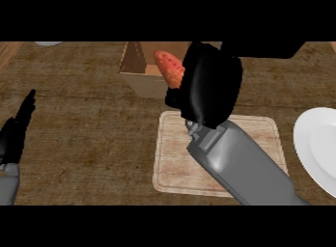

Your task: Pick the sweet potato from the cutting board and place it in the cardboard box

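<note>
1. The right hand [210,84] is up near the counter's far edge, right over the open brown cardboard box [137,61]. It's clamped on the orange, bumpy sweet potato [169,66].
2. The potato's lower end is tucked into the thumb side of that hand. The rest pokes out to the left and up, tilted, over the box opening. It looks like it's above the box's near wall, not down on the bottom.
3. The pale rectangular wooden cutting board [172,169] lies on the brown counter [78,120] just on the near side of the box, about mid-counter. The grey right forearm crosses over it diagonally.
4. The left hand [10,140] is parked by the counter's left edge, fingers straight and pointing up, holding nothing.
5. A round white plate [326,149] sits at the right edge, just beside the board and partly cut off by the view.
6. There's a bit of something pale at the far left corner, can't tell what it is.
</note>
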Robot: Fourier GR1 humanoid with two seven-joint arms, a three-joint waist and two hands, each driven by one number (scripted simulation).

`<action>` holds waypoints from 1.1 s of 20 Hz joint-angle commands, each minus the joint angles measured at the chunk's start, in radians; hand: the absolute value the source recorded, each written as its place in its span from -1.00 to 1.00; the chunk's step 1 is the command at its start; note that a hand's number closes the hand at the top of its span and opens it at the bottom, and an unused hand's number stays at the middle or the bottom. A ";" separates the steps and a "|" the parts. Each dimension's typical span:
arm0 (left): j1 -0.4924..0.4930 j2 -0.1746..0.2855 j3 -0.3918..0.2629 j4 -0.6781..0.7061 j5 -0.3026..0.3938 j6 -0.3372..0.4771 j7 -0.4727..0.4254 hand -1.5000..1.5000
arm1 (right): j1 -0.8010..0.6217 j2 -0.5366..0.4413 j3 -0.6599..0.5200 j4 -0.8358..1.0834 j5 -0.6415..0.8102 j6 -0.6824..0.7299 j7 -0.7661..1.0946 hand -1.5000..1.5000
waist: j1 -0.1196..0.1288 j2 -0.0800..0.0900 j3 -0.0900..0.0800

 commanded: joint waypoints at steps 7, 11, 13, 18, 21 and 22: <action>-0.043 0.008 -0.004 -0.011 0.009 -0.030 0.024 0.00 | -0.239 0.010 -0.250 0.386 -0.142 -0.284 0.055 1.00 | 0.028 0.011 0.001; -0.057 -0.030 -0.024 0.046 -0.021 0.006 -0.006 0.00 | -0.289 0.010 -0.283 0.561 -0.181 -0.407 -0.002 1.00 | 0.029 0.020 -0.001; -0.011 -0.003 -0.009 -0.018 0.005 -0.028 0.001 0.00 | -0.311 0.010 -0.339 0.660 -0.173 -0.459 -0.060 1.00 | 0.043 0.016 0.000; -0.063 -0.009 -0.016 -0.006 -0.025 0.002 0.013 0.00 | -0.409 0.010 -0.407 0.892 -0.182 -0.493 -0.103 1.00 | 0.039 0.022 0.000; -0.037 -0.009 -0.004 0.010 -0.006 -0.009 -0.033 0.00 | -0.386 0.010 -0.485 0.935 -0.195 -0.605 -0.098 1.00 | 0.049 0.031 0.000; -0.022 -0.006 -0.006 0.019 -0.006 -0.018 -0.040 0.00 | -0.392 0.010 -0.506 0.958 -0.216 -0.620 -0.118 -1.00 | 0.050 0.031 0.000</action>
